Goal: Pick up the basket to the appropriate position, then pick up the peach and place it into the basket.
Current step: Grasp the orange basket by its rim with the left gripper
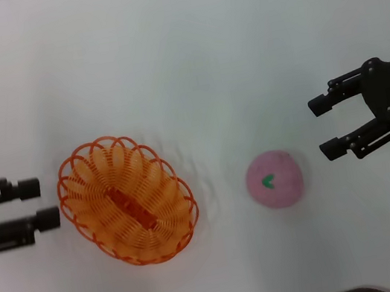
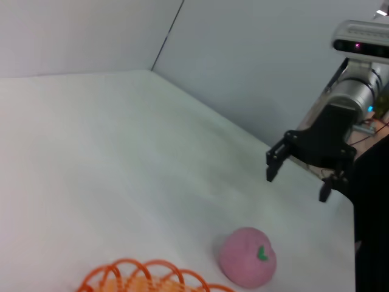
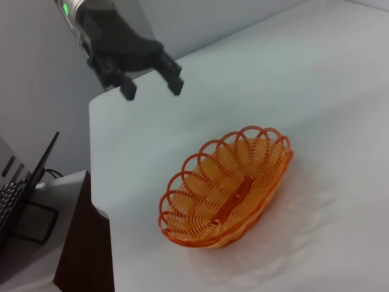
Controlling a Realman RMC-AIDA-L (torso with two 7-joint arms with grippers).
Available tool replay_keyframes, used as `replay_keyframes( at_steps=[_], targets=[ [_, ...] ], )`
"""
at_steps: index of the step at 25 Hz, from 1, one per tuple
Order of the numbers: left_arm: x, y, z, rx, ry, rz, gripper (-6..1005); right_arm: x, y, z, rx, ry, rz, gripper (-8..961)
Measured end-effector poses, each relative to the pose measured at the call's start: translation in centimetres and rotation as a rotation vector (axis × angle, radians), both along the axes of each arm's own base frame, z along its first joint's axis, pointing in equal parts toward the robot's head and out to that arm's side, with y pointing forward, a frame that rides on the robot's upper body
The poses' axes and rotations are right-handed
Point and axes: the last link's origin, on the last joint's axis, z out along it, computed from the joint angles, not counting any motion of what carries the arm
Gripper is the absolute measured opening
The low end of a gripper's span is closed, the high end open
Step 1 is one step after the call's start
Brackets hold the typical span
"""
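Basket (image 1: 127, 200) on white counter (image 1: 201, 54) (upright) | peach (image 1: 275, 179) near its right | left tool (image 1: 35, 201) just beside basket, prongs apart | right tool (image 1: 325, 127) beyond peach, prongs apart

I'm scanning for anything readable and finding no words, numbers or brand names in any view. The only sign I can pick out is the small green leaf mark (image 1: 268, 181) on top of the peach (image 1: 276, 179), and it carries no lettering. A laptop's keyboard (image 3: 7, 199) shows at the edge of the right wrist view, but I can't read its keys.
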Motion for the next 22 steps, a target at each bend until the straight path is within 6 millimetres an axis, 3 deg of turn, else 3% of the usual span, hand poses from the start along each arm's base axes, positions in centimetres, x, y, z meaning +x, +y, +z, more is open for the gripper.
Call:
replay_keyframes(
  at_steps=[9,14,22],
  targets=[
    [4.7,4.9,1.8,-0.065,0.147,-0.001,731,0.1,0.1,-0.1,0.019,-0.004,0.009,853],
    [6.0,8.1,1.4,-0.073,0.322,0.083,728,0.2,0.2,-0.4,0.027,-0.004,0.007,853],
    [7.5,11.5,0.5,-0.015,0.572,0.195,720,0.4,0.3,-0.6,0.048,-0.014,0.006,853]
  ],
)
